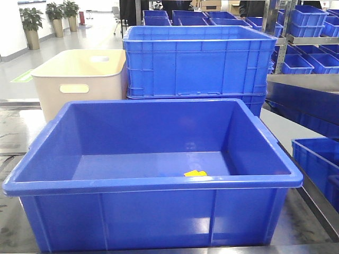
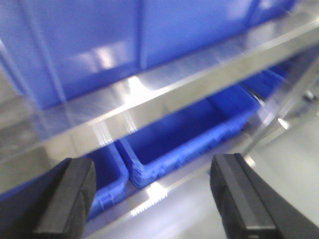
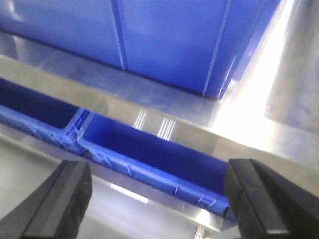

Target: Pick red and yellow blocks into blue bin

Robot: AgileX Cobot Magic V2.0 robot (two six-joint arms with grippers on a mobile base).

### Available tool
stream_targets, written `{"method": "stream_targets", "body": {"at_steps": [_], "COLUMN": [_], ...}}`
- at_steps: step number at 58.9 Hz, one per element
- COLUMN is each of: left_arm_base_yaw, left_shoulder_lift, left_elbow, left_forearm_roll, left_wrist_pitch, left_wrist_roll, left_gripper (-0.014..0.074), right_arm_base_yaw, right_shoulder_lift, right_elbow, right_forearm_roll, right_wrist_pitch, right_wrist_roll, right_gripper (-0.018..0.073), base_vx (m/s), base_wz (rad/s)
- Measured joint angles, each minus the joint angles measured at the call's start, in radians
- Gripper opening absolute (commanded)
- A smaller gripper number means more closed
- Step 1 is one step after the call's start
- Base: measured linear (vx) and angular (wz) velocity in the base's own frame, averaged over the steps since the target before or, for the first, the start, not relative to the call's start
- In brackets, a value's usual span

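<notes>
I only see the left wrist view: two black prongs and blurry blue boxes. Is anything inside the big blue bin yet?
Observer: Yes. The front view shows a yellow block lying on the floor of the blue bin, close to its near wall.
Operator: What is the other hand doing?
Observer: The right hand is open and empty, looking at a steel shelf with blue crates under it.

No text, label, brand, number or sign can be read in any view.
</notes>
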Motion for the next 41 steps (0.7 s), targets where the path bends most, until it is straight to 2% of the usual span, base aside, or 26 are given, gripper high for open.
{"method": "stream_targets", "body": {"at_steps": [12, 19, 35, 38, 41], "left_arm_base_yaw": [0.000, 0.000, 0.000, 0.000, 0.000], "left_shoulder_lift": [0.000, 0.000, 0.000, 0.000, 0.000], "left_elbow": [0.005, 0.005, 0.005, 0.005, 0.005], "left_forearm_roll": [0.020, 0.020, 0.021, 0.023, 0.023], "left_wrist_pitch": [-0.020, -0.020, -0.020, -0.020, -0.020], "left_wrist_roll": [-0.022, -0.022, -0.022, -0.016, -0.005], "left_gripper": [0.0568, 0.0471, 0.0057, -0.0001, -0.0009], "right_arm_base_yaw": [0.000, 0.000, 0.000, 0.000, 0.000], "right_shoulder_lift": [0.000, 0.000, 0.000, 0.000, 0.000], "right_elbow": [0.000, 0.000, 0.000, 0.000, 0.000], "right_forearm_roll": [-0.034, -0.079, -0.095, -0.095, -0.095], "right_wrist_pitch": [0.020, 0.042, 0.061, 0.069, 0.074], "right_wrist_roll": [0.060, 0.078, 0.069, 0.067, 0.064], "right_gripper": [0.0572, 0.0496, 0.0051, -0.0015, -0.0016], "base_vx": [0.00, 0.00, 0.00, 0.00, 0.00], "base_wz": [0.00, 0.00, 0.00, 0.00, 0.00]}}
